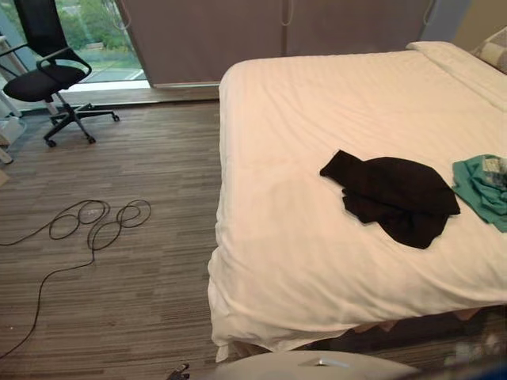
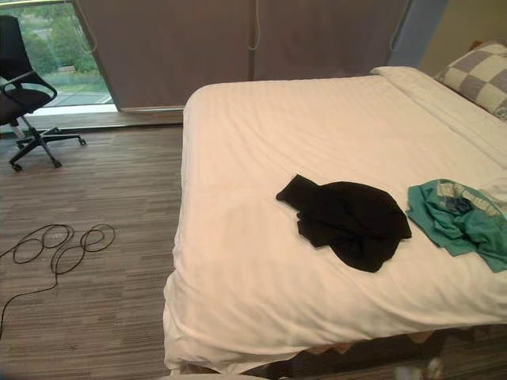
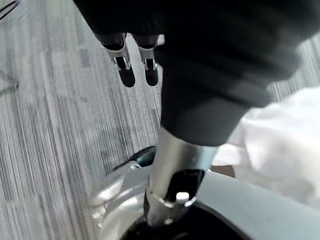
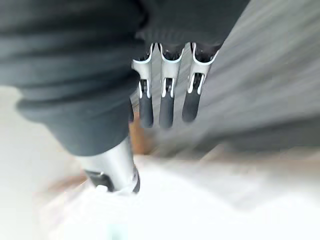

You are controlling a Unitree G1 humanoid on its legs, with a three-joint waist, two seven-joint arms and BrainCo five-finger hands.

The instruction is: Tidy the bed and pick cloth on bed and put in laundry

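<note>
A black garment (image 1: 396,196) lies crumpled on the white bed (image 1: 301,142), toward its near right part. Just right of it lies a teal cloth (image 2: 463,222) with a patterned patch. My left hand (image 3: 135,65) hangs over the striped floor beside the bed's white sheet, its fingers straight and holding nothing. In its wrist view my right hand (image 4: 167,95) hangs near the bed's edge with straight, empty fingers.
A checked pillow (image 2: 479,75) sits at the bed's far right. A black office chair (image 1: 51,71) stands by the window at the far left. The bed's left side faces wood-striped floor (image 1: 119,174). Grey blinds (image 1: 238,32) hang behind.
</note>
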